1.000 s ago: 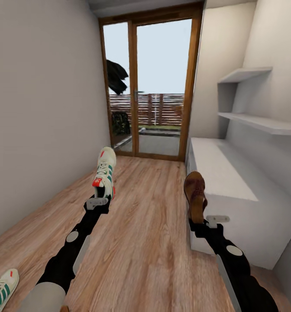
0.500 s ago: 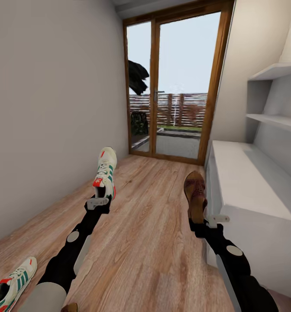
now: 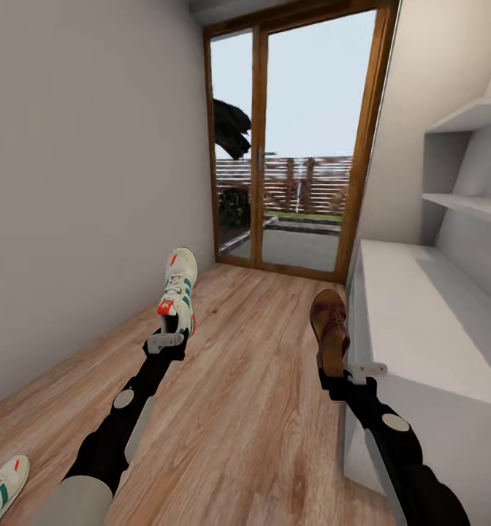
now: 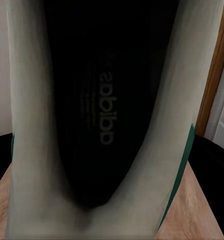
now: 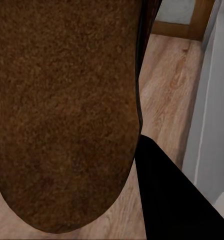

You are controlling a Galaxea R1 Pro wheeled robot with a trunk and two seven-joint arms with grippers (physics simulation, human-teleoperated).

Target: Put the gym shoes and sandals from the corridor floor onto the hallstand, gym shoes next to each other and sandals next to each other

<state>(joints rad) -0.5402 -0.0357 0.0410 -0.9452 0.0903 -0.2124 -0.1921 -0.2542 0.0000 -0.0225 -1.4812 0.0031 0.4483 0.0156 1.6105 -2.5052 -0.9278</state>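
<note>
My left gripper (image 3: 174,329) is shut on a white gym shoe (image 3: 178,291) with teal stripes and orange-red patches, held up above the wood floor (image 3: 253,409); its dark inside (image 4: 99,110) fills the left wrist view. My right gripper (image 3: 335,365) is shut on a dark-brown sandal (image 3: 329,327), whose tan insole (image 5: 67,110) faces the right wrist camera. The white hallstand (image 3: 421,321) stands right beside the sandal. A second gym shoe (image 3: 1,488) lies on the floor at the lower left. The other sandal is out of view.
A wood-framed glass door (image 3: 297,146) closes the corridor's far end. A plain wall (image 3: 77,183) runs along the left. Two white wall shelves (image 3: 468,157) hang above the hallstand.
The head view has swung, shifting the floor shoe toward the lower-left corner and the hallstand slightly. Both arms keep their held shoes in the same pose.
</note>
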